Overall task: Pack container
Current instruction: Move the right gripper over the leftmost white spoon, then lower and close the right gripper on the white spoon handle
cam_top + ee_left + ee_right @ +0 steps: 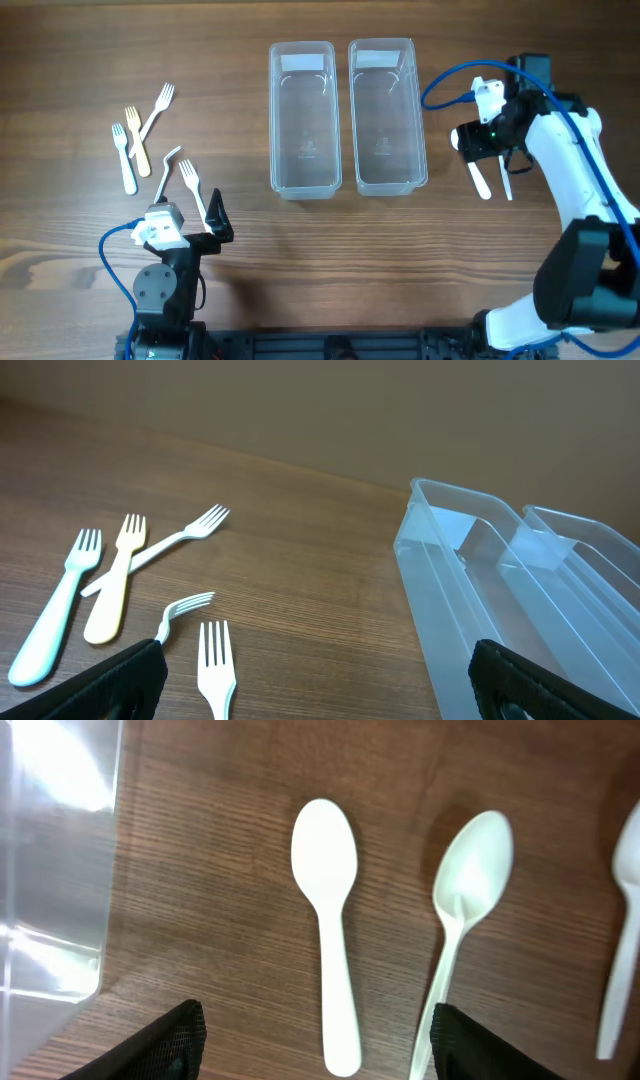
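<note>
Two clear plastic containers (302,118) (387,115) stand side by side at mid-table with nothing showing in them. Several plastic forks (140,140) lie at the left. My left gripper (188,218) rests near the front edge, open, and one white fork (215,665) points in between its fingers. Right of the containers my right gripper (490,150) hovers over the spoons. It is open, with a white spoon (330,920) lying handle-first between its fingers (170,1040). A second spoon (465,910) runs along the other finger, and a third spoon (625,920) lies further right.
In the left wrist view the near container (450,590) stands close on the right. A cream fork (115,585) and a bent white fork (180,610) lie to the left. The right container's corner (50,870) sits left of the right gripper.
</note>
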Available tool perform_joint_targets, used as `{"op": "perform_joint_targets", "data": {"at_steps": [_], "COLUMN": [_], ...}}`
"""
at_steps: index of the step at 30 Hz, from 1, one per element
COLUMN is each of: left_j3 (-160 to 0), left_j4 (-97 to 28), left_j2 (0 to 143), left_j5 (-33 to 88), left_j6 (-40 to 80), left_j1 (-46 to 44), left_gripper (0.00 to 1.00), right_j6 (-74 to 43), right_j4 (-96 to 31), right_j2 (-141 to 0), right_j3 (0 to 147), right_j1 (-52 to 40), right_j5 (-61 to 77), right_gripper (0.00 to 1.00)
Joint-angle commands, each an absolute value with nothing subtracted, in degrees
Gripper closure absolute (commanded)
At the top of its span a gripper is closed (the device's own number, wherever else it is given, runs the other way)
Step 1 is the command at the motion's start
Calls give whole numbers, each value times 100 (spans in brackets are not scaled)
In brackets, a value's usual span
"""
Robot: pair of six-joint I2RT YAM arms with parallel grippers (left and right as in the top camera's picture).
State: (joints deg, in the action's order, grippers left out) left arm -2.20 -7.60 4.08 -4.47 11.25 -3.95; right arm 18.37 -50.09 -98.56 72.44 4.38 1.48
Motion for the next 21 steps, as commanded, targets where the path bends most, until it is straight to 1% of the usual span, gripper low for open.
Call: {"op": "perform_joint_targets", "data": {"at_steps": [1, 11, 14, 21], "left_j3": [-213, -213, -213, -213], "left_j4": [-777, -777, -777, -777], "left_j2": [399, 399, 399, 399], "left_j5": [-480, -480, -480, -480], "left_j6": [1074, 1074, 1076, 1074], "left_j1": [-362, -362, -362, -362], "left_gripper": [0, 0, 0, 0], "right_j6": [1955, 2412, 2451, 2421], "right_j4": [-4947, -4797, -4768, -4707], "right_j2": [-10086, -10447, -10549, -10892], "right_j3": [7365, 7354, 7354, 7354], "right_j1": [438, 438, 438, 443], "right_j5": [263, 259, 259, 207], "right_gripper": [28, 28, 30, 30]}}
